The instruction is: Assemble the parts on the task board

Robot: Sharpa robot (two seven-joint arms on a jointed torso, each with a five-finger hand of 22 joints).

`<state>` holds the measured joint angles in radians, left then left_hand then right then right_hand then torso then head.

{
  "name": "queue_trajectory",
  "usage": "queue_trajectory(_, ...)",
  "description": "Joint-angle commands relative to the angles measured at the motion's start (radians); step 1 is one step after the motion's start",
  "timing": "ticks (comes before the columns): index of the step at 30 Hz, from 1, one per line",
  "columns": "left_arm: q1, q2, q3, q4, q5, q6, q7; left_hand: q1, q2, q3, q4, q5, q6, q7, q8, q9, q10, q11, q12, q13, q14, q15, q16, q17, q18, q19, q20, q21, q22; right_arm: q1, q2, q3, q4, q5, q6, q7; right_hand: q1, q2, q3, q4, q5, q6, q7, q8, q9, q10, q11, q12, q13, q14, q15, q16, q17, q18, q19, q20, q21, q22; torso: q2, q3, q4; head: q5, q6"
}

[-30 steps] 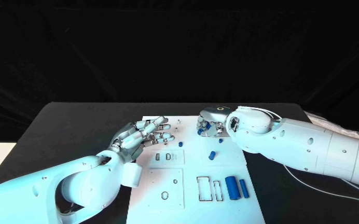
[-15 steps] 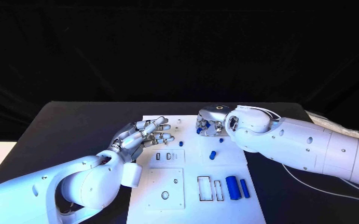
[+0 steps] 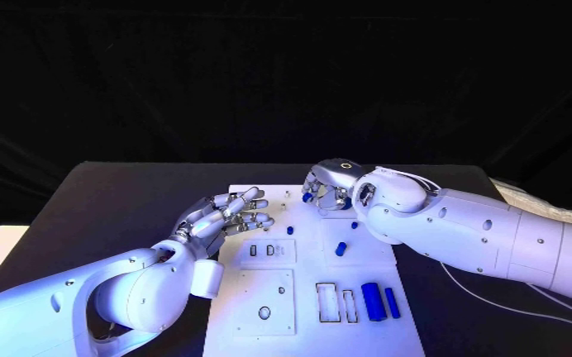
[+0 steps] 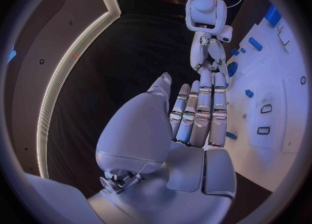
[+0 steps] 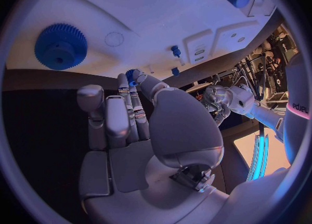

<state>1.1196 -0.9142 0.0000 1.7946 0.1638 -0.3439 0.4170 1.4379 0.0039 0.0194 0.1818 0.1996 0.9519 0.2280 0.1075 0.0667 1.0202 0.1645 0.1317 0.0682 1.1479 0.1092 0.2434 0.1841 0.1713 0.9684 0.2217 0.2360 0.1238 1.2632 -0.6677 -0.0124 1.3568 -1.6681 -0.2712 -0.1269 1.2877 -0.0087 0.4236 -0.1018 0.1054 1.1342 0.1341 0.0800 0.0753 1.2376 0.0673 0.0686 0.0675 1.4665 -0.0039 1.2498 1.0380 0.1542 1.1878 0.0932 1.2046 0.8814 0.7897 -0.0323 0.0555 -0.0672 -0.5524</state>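
While we look down from the head, we see our white flat task board [image 3: 312, 307] lying in the middle of the black table [image 3: 113, 196]. Our right hand [image 3: 329, 188] hangs over the far end of the board. Its fingers are curled in, and it pinches a small blue round part [image 3: 307, 197] at its fingertips. The right wrist view shows that same small blue part [image 5: 130, 74] between the thumb and a finger [image 5: 124, 86].

Our left hand [image 3: 226, 218] is at the left edge of the board, near its far end. Its fingers are straight and a little apart, and it holds nothing. The left wrist view shows the fingers [image 4: 203, 112] side by side, stretched out.

On the board we see more blue parts. Two long blue bars [image 3: 379, 301] lie side by side near the right edge. A short blue peg [image 3: 340, 249] lies in the middle, and a tiny blue peg [image 3: 290, 230] sits just beside our left fingertips. A big blue toothed wheel [image 5: 61, 45] lies on the board in the right wrist view.
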Motion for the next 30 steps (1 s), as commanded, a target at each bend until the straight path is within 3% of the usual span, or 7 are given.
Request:
queue_trajectory(1, 0.002, -0.001, 0.001, 0.001, -0.002, 0.023, 0.005, 0.003, 0.003, -0.002, -0.006, -0.004, 0.003, 0.002, -0.001, -0.001, 0.001, 0.005, 0.002, -0.001, 0.005, 0.001, 0.007, 0.001, 0.011, 0.006, 0.0, 0.001, -0.002, 0.004, 0.017, 0.001, -0.013, 0.002, -0.052, -0.037, -0.011, -0.005, -0.002, 0.006, -0.007, 0.007, 0.002, -0.003, 0.003, 0.006, 0.002, -0.003, -0.001, 0.035, -0.008, 0.005, 0.001, -0.019, -0.001, 0.001, 0.004, 0.001, 0.003, 0.0001, 0.0007, 0.0, 0.002)
queue_trajectory(14, 0.006, -0.009, 0.001, 0.003, -0.006, 0.021, 0.006, 0.004, 0.003, -0.002, -0.007, -0.004, 0.002, 0.002, -0.001, -0.001, 0.0, 0.005, 0.002, -0.001, 0.004, 0.002, 0.007, 0.002, 0.011, 0.006, 0.001, 0.001, -0.002, 0.01, 0.092, 0.001, -0.087, 0.0, -0.055, -0.041, -0.011, -0.006, 0.0, 0.01, -0.008, 0.006, 0.002, -0.005, 0.003, 0.005, 0.003, -0.003, -0.001, 0.035, -0.008, 0.01, 0.008, -0.019, 0.0, 0.002, 0.006, 0.004, 0.009, -0.0007, 0.0072, 0.002, 0.002)
queue_trajectory(17, 0.007, -0.01, 0.001, 0.004, -0.006, 0.02, 0.006, 0.004, 0.003, -0.002, -0.007, -0.004, 0.002, 0.002, -0.001, -0.001, 0.0, 0.005, 0.002, -0.001, 0.004, 0.002, 0.007, 0.002, 0.011, 0.006, 0.001, 0.001, -0.002, 0.011, 0.103, 0.001, -0.095, -0.001, -0.053, -0.039, -0.011, -0.006, 0.0, 0.01, -0.008, 0.005, 0.002, -0.005, 0.003, 0.004, 0.003, -0.004, -0.001, 0.035, -0.008, 0.011, 0.009, -0.019, -0.001, 0.002, 0.006, 0.004, 0.008, -0.0003, 0.0063, 0.003, 0.001)
queue_trajectory(26, 0.009, -0.011, 0.001, 0.005, -0.006, 0.02, 0.006, 0.004, 0.003, -0.002, -0.007, -0.004, 0.002, 0.002, -0.001, -0.001, 0.0, 0.005, 0.002, -0.001, 0.004, 0.002, 0.007, 0.002, 0.011, 0.006, 0.001, 0.001, -0.002, 0.01, 0.133, 0.001, -0.12, -0.004, -0.017, -0.035, -0.013, -0.009, 0.001, 0.014, -0.008, 0.004, 0.003, -0.007, 0.002, 0.002, 0.003, -0.004, -0.001, 0.035, -0.007, 0.015, 0.012, -0.02, -0.001, 0.002, 0.008, 0.006, 0.009, -0.0011, 0.0094, 0.001, 0.0)
queue_trajectory(30, 0.009, -0.013, 0.001, 0.008, -0.006, 0.02, 0.006, 0.004, 0.003, -0.002, -0.007, -0.004, 0.002, 0.002, -0.001, -0.001, 0.0, 0.005, 0.002, -0.001, 0.004, 0.002, 0.007, 0.002, 0.011, 0.006, 0.001, 0.001, -0.002, 0.01, 0.147, 0.0, -0.13, -0.006, -0.001, -0.04, -0.014, -0.01, 0.001, 0.015, -0.008, 0.004, 0.003, -0.007, 0.002, 0.002, 0.004, -0.005, -0.001, 0.035, -0.007, 0.016, 0.013, -0.02, -0.001, 0.002, 0.009, 0.007, 0.009, -0.0007, 0.0079, 0.001, 0.002)
